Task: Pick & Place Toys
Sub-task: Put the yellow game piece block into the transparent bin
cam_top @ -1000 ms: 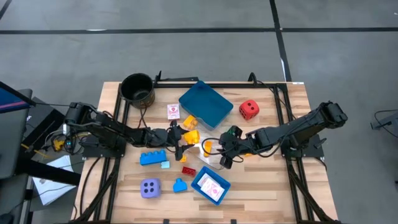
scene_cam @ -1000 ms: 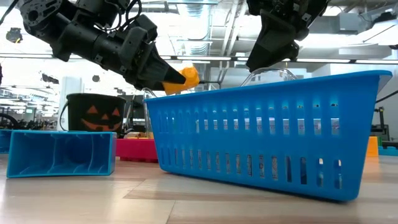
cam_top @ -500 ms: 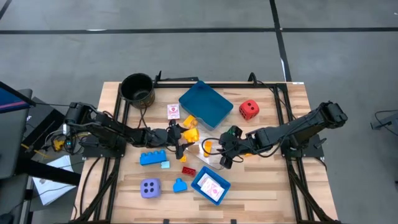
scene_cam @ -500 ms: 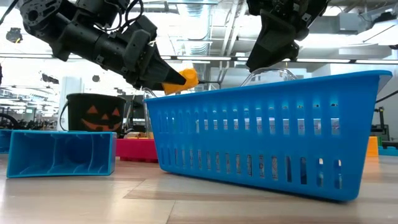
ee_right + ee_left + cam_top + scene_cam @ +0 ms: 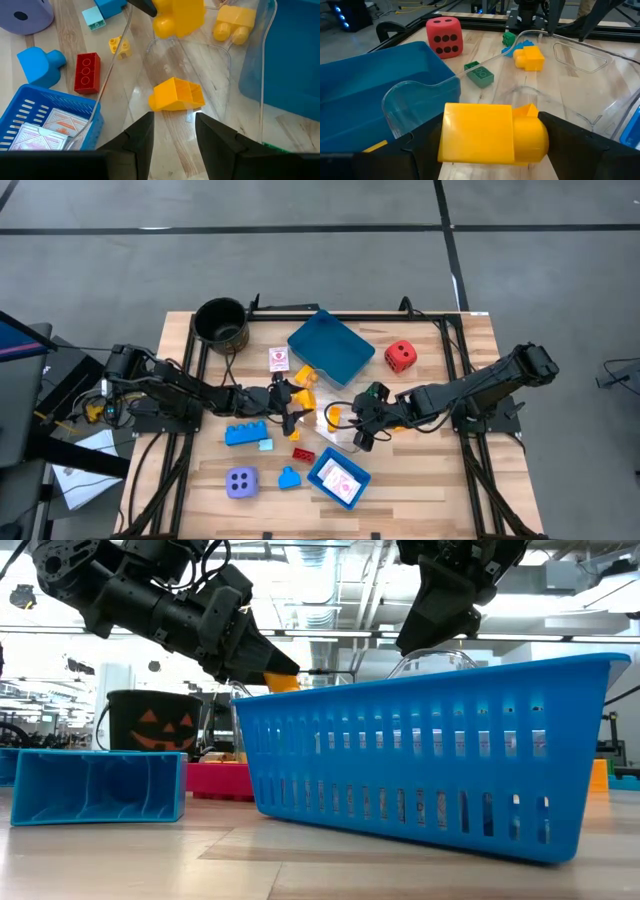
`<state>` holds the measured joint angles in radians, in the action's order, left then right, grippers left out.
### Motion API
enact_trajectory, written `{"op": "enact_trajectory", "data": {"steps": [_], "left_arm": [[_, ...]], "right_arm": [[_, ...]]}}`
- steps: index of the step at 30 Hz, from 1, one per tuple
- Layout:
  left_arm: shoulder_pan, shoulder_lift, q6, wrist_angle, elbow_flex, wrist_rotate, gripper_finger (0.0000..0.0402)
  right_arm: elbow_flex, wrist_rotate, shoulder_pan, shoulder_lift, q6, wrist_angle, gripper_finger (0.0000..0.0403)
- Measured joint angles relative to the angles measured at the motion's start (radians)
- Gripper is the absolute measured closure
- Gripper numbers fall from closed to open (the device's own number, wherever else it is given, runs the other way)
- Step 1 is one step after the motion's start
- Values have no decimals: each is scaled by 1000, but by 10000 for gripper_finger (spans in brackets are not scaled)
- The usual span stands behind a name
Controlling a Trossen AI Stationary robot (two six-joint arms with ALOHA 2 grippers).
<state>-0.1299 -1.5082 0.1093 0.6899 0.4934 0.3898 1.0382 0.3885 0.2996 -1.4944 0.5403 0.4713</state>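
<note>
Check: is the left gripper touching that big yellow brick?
Touching. In the left wrist view the yellow brick sits between the left gripper's two dark fingers, pressed against both.

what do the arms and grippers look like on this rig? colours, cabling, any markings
Both arms are black, built of chunky jointed segments. Black cables loop loosely along the left arm, with yellow wiring near its base; the green spot near the right wrist is a toy brick on the table. The left gripper and right gripper each have two flat, dark, matte fingers. No readable markings.

We see a pale, smooth wooden desk (image 5: 420, 480), a glossy yellow plastic brick (image 5: 492, 134), a clear glossy plastic bin (image 5: 200, 75), a slotted blue plastic basket (image 5: 430, 755) and matt dark fingers (image 5: 135, 140).
</note>
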Motion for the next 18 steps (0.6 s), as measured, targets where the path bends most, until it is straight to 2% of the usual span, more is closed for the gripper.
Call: {"op": "enact_trajectory", "data": {"steps": [18], "left_arm": [[-21, 0, -26, 0, 0, -2, 111]], "right_arm": [[0, 0, 0, 0, 0, 0, 267]]}}
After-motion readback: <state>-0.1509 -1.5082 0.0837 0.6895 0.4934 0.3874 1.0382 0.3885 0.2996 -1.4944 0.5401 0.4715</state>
